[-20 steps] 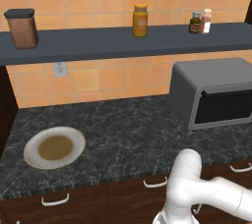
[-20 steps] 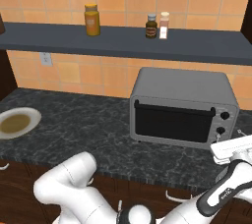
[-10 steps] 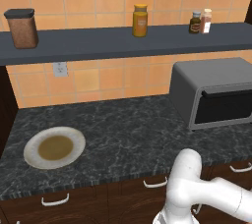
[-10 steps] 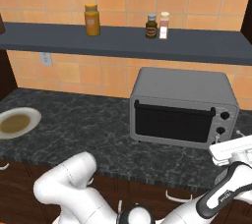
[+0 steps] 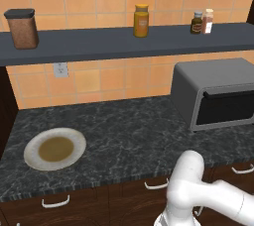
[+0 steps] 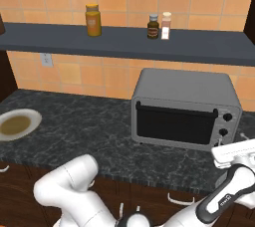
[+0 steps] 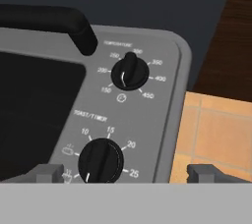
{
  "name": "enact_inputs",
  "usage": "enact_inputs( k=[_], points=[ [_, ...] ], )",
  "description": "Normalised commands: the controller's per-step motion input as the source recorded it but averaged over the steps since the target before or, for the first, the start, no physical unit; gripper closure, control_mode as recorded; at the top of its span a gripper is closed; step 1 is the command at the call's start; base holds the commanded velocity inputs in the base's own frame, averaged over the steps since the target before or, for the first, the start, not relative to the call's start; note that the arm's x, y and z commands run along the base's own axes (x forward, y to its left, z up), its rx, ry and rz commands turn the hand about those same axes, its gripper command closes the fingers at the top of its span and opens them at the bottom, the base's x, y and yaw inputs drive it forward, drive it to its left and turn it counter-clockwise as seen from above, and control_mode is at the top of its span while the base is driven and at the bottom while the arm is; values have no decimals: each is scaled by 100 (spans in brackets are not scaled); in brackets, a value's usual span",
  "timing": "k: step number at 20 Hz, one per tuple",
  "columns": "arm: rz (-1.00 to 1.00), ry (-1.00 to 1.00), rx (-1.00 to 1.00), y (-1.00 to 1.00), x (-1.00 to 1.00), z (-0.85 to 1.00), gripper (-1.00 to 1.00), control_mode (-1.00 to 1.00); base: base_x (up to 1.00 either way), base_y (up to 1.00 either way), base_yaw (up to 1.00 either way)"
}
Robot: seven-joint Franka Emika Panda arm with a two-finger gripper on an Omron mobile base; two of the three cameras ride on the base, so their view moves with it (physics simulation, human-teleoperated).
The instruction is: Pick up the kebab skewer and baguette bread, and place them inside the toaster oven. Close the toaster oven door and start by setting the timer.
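The toaster oven [image 6: 184, 109] is seen standing on the dark marble counter [image 5: 129, 131] at its right end, with the toaster oven door [image 6: 174, 125] shut and its dark bar handle [image 6: 175, 110] lying horizontally along the door's top edge. The gripper [image 7: 127, 173] is presented in the hand view with its jaws released and spread wide, nothing being grasped; one fingertip is seen at the lower left and the other at the lower right. The relation on which the coming move is judged to turn is shown here: the timer knob [image 7: 101, 161] lies just beyond the gripper and slightly left of the midline between the fingertips, so that a short advance with a small leftward correction is judged to be needed before the jaws can be closed on it. The temperature knob [image 7: 129, 73] is set above the timer knob on the same grey control panel [image 7: 147, 120]. In the right base view the hand is cut off at the right edge, close in front of the oven's control side. The oven's interior is hidden behind the dark glass, so the kebab skewer and baguette bread cannot be confirmed as inside. A plate [image 5: 54, 148] rests well apart on the counter's left, holding only a brownish patch. Whether the knob has been turned cannot be judged.
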Motion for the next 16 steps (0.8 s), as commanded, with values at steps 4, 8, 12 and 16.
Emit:
enact_inputs(
  k=[4, 8, 12, 16],
  points=[
    [-12, 0, 0, 33, 0, 0, -100, -100, 0, 0, 0],
    [-11, 1, 0, 8, 1, 0, -100, -100, 0, 0, 0],
    [-11, 2, 0, 3, 0, 5, -100, -100, 0, 0, 0],
    [-9, 0, 0, 0, 0, 0, -100, -100, 0, 0, 0]
  ],
)
